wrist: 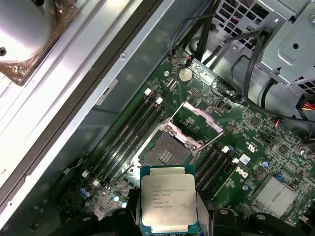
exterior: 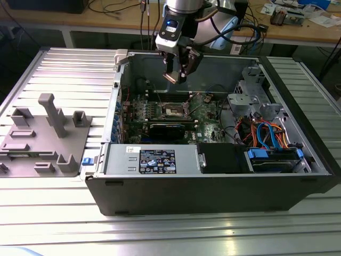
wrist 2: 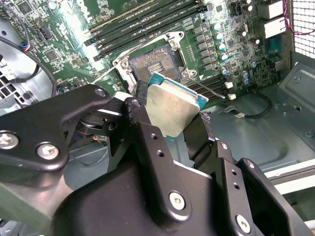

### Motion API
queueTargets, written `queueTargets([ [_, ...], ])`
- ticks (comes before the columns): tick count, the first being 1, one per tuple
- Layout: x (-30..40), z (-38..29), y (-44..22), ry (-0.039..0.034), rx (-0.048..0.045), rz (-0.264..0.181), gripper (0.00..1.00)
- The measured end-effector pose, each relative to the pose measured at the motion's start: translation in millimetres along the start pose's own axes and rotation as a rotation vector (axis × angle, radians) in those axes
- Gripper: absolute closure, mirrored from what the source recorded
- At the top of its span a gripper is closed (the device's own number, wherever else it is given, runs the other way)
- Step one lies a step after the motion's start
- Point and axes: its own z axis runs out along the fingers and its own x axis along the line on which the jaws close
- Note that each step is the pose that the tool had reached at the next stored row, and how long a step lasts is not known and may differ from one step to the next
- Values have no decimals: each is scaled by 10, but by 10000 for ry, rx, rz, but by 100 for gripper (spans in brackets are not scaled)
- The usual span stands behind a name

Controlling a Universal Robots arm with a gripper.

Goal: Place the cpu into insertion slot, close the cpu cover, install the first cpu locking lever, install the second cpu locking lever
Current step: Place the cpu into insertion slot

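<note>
Claw (exterior: 175,74): clenched on the cpu (wrist: 168,204), one finger (wrist 2: 142,123) on each of two opposite edges
Cpu position: in the air inside the open computer case (exterior: 213,192), above the green motherboard (wrist: 256,147) and apart from it
Cpu direction: tilted in the exterior view, neither flat nor upright (it is square, so no side reads as the long one)
Cpu look: silver printed top face in the first wrist view, plain tan face with a teal-green edge in the second wrist view
Insertion slot (wrist: 167,152): bare, dark centre with contacts exposed
Cpu cover (wrist: 203,113): swung up off the slot
Desk (exterior: 53,69): ribbed metal, carrying the case
</note>
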Motion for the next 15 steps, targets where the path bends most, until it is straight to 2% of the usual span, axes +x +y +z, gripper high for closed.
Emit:
queueTargets([
  [15,0,0,0,-1,-2,140,46],
])
